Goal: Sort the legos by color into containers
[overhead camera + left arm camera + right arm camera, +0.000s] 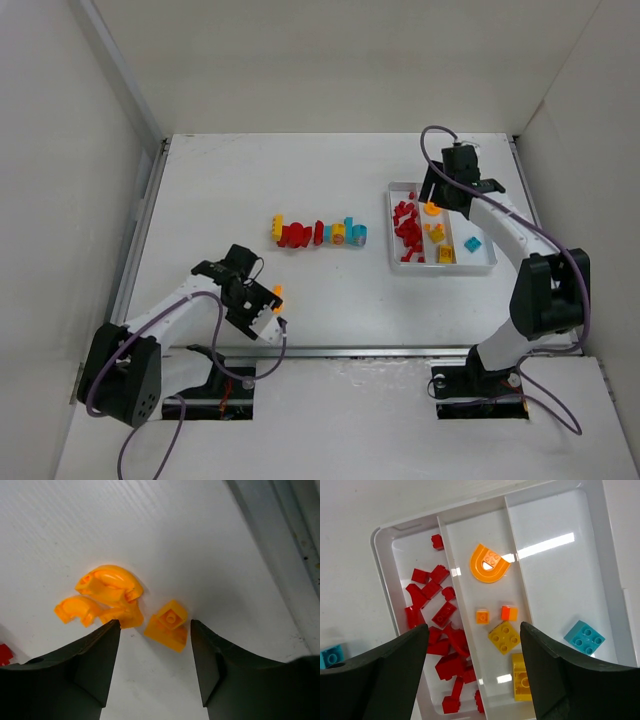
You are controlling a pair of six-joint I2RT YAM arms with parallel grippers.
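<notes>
Fingers of the left hand (155, 624) stand apart on either side of a small orange brick (167, 626) on the table (150, 530), with curved orange pieces (102, 592) just beside it (nothing gripped). The right hand (473, 626) hangs wide open over the white tray (380, 560): red legos (442, 615) fill one compartment, orange and yellow ones (490, 565) the middle, and a cyan brick (584, 637) the third. A joined row (320, 233) lies mid-table.

One white plastic tray (560, 580) with three compartments (485, 597) holds perhaps fifteen red plastic bricks (444, 614), five orange-yellow pieces (504, 636), one cyan square brick (584, 637).
</notes>
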